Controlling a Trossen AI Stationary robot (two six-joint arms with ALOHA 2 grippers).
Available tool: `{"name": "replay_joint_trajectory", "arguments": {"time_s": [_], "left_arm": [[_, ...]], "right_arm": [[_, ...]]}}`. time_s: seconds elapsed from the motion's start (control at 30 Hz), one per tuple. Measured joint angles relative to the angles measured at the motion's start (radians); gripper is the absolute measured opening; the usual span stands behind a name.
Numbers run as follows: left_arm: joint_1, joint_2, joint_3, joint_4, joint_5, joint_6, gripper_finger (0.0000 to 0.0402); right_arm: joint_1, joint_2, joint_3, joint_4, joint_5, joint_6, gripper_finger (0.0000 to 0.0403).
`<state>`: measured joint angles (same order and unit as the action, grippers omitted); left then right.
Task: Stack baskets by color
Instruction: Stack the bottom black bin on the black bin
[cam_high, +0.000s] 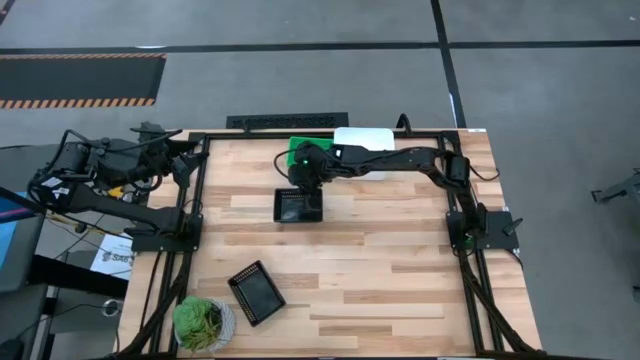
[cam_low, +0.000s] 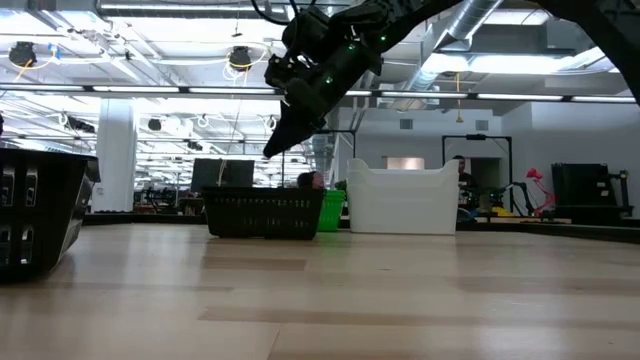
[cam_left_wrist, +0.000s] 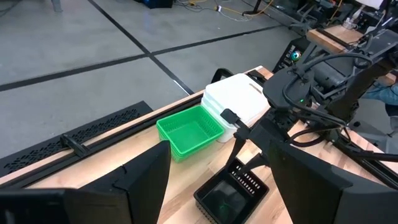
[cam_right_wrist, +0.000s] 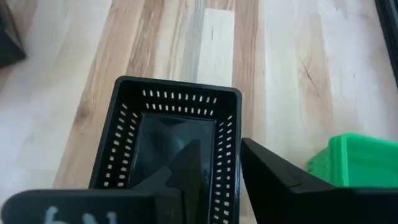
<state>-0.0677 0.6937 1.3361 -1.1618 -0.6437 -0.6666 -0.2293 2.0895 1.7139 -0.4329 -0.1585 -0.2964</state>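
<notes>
A black slotted basket (cam_high: 298, 205) stands on its bottom at the table's middle. My right gripper (cam_right_wrist: 221, 144) hovers open just above its far wall (cam_right_wrist: 227, 134), slanting down, one finger over the inside and one over the outside. In the low view the fingertips (cam_low: 273, 148) are clear of the basket's rim (cam_low: 263, 193). Another black basket (cam_high: 256, 292) lies nearer the front left. Green baskets (cam_left_wrist: 189, 130) and white baskets (cam_left_wrist: 239, 99) sit side by side at the far edge. My left gripper (cam_left_wrist: 217, 149) waits open above the table's far left corner.
A potted green plant (cam_high: 203, 322) stands at the near left corner. Black frame rails (cam_high: 190, 190) run along the table's left and right sides. Bare wood (cam_high: 390, 270) stretches over the near right part of the table.
</notes>
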Motion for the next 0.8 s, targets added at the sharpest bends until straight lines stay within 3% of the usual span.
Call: {"name": "replay_joint_trajectory", "arguments": {"time_s": [0.17, 0.47, 0.8], "left_arm": [[0.0, 0.015, 0.0, -0.031, 0.026, -0.027, 0.0256], [-0.008, 0.178, -0.047, -0.239, 0.184, -0.255, 0.0256], [-0.183, 0.361, -0.357, -0.007, 0.406, -0.328, 0.0256]], "right_arm": [[0.044, -0.002, 0.08, -0.163, -0.001, 0.045, 0.0146], [0.175, -0.003, 0.248, -0.738, 0.001, 0.201, 0.0144], [0.347, -0.035, 0.258, -1.056, 0.073, 0.25, 0.0128]]}}
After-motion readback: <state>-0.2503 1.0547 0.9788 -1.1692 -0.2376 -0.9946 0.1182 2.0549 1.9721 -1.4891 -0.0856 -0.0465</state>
